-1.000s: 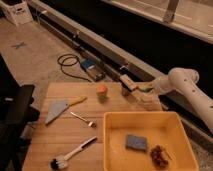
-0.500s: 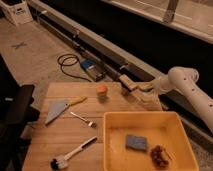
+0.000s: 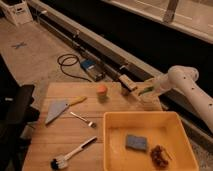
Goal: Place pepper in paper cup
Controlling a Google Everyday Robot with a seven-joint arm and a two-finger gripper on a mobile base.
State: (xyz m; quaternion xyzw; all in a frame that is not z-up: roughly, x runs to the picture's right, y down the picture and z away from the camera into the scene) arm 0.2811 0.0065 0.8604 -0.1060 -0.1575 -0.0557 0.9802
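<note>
The claw (image 3: 150, 90) hangs at the worktop's (image 3: 60, 135) far right corner, letting go of the pepper (image 3: 146, 90) — its long axis roughly level, tip pointing left. The cup (image 3: 146, 101) sits just below, so the release looks like a short drop — only 1 arm here.

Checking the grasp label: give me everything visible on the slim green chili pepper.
The slim, curved green chili pepper sits at the gripper on the end of the white arm, above the far right edge of the wooden table. Only a short green stretch shows, slanting up to the right; its tip and stem cannot be told apart. Just below it is the small white paper cup, pale and hard to make out. Whether the pepper touches the cup cannot be told.
</note>
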